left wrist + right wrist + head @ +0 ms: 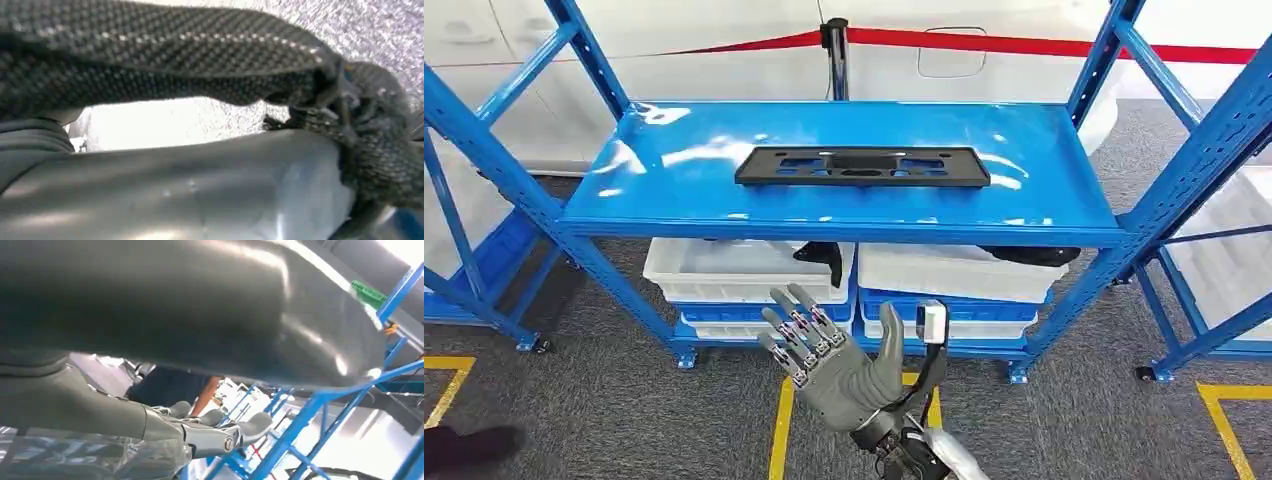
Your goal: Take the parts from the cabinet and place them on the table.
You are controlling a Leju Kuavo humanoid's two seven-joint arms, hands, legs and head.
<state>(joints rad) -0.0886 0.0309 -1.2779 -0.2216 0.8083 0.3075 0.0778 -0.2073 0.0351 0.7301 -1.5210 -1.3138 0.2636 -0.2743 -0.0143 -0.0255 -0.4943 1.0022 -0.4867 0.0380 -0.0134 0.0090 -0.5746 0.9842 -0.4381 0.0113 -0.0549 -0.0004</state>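
A dark shoe-like shape (469, 447) sat on the grey carpet far to the left of the raised hand, at the picture's lower corner. Yellow floor tape (781, 425) ran just left of the hand's wrist.

The right hand (839, 362) was raised in front of the blue shelf rack (654, 205), palm toward the camera, its fingers (796, 325) spread apart and holding nothing. The right wrist view showed the same hand (200, 432) with its fingers stretched out and loose, blue rack posts (300, 425) beyond them and a person in dark clothing (172, 386) standing behind.

Above and beyond the hand, the black flat part (862, 166) lay lengthwise on the middle of the top shelf, well apart from the fingertips and untouched. Directly behind the hand, under that shelf, stood white bins (744, 270); a black piece (824, 257) rested in the bin just above the fingers, and another dark piece (1029, 255) lay on the bin up to the hand's right.

The left wrist view showed the left hand (370, 145) blurred against grey carpet; whether its fingers were apart or closed could not be told.
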